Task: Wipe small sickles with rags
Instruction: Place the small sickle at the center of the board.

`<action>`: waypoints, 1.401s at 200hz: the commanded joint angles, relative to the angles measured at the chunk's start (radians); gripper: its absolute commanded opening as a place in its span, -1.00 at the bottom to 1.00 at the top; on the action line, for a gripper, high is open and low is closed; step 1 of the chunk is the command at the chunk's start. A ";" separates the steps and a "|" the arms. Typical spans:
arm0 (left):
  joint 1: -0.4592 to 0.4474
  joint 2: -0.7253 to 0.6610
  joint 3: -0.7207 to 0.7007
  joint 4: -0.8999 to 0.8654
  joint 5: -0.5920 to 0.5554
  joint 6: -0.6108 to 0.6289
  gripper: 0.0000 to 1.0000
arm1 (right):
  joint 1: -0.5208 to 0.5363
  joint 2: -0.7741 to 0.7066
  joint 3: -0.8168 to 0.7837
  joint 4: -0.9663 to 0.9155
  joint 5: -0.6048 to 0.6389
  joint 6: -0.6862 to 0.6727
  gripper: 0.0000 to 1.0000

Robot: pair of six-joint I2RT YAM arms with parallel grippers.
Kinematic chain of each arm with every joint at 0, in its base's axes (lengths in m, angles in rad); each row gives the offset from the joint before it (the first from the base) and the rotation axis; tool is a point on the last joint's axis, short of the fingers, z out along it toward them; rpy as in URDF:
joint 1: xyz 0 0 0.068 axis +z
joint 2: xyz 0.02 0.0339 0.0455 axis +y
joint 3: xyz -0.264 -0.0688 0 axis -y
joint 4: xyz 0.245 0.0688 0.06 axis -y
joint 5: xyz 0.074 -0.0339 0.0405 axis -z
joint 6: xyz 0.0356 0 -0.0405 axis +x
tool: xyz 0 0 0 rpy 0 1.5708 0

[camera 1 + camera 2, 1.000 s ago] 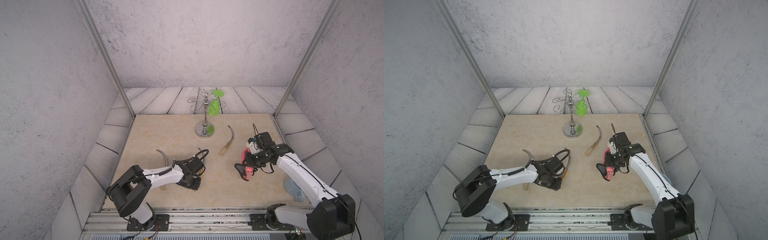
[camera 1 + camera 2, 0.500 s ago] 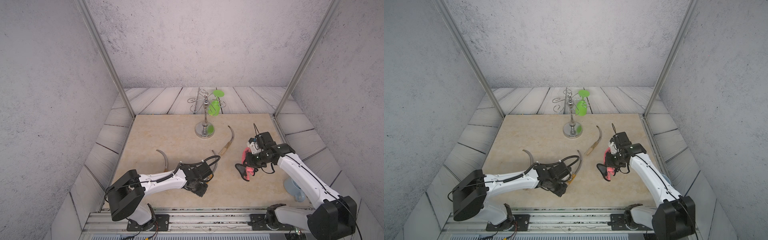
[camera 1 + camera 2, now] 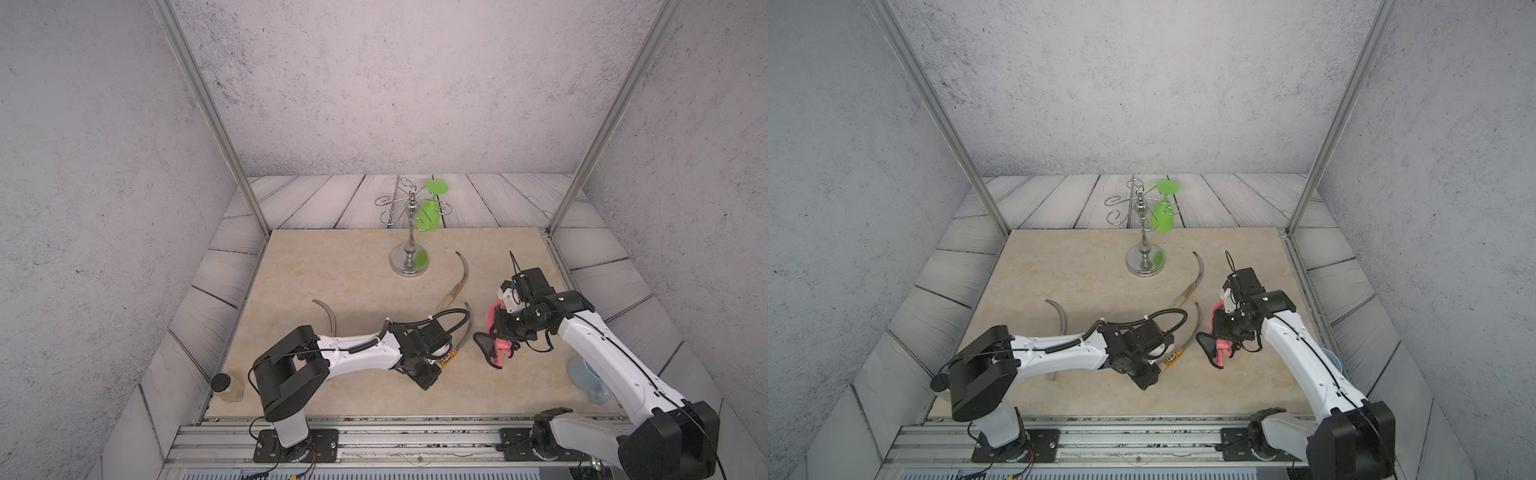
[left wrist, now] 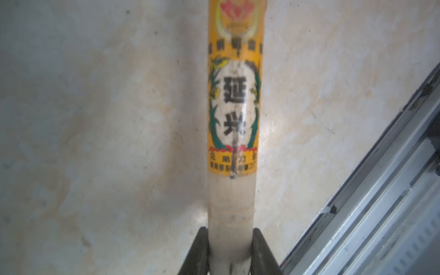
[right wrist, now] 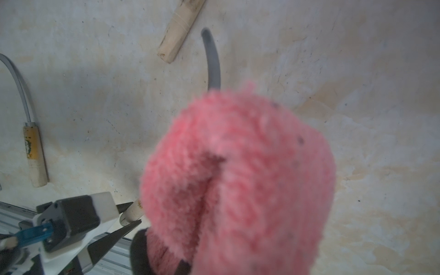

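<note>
My left gripper [image 3: 433,360] is shut on the pale handle [image 4: 232,202] of a small sickle, just behind its yellow label [image 4: 234,107]. That sickle's dark blade [image 3: 468,328] curves up towards the pink rag [image 3: 494,318]. My right gripper [image 3: 505,326] is shut on the rag, whose black strap [image 3: 483,344] hangs below. In the right wrist view the rag [image 5: 238,178] hides the jaws and the blade [image 5: 212,62] runs behind it; I cannot tell whether they touch. A second sickle [image 3: 460,276] lies behind. A third sickle [image 3: 328,316] lies partly under the left arm.
A chrome wire stand [image 3: 409,253] with a green goblet [image 3: 430,212] hung on it stands at the back middle. A black-lidded jar [image 3: 226,386] sits at the front left corner. A pale blue cup [image 3: 588,376] lies under the right arm. The metal rail [image 3: 415,436] runs along the front.
My left arm has swung right with the sickle in its grip, bringing the blade up beside the rag. The right arm and rag have barely moved.
</note>
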 commanded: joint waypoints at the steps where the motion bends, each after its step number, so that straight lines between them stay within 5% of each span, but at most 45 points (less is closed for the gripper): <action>1: 0.008 0.057 0.044 0.023 0.018 0.058 -1.00 | 0.005 0.010 -0.025 0.022 -0.011 0.033 -0.55; 74: 0.040 0.131 0.078 0.100 0.025 0.042 -1.00 | 0.020 0.087 -0.100 0.128 -0.052 0.088 -0.55; 151: 0.054 0.133 0.063 0.130 0.028 0.033 -0.48 | 0.080 0.149 -0.088 0.174 -0.053 0.122 -0.55; 280: 0.062 0.050 -0.051 0.179 0.025 0.002 -0.31 | 0.156 0.169 -0.084 0.196 -0.036 0.167 -0.53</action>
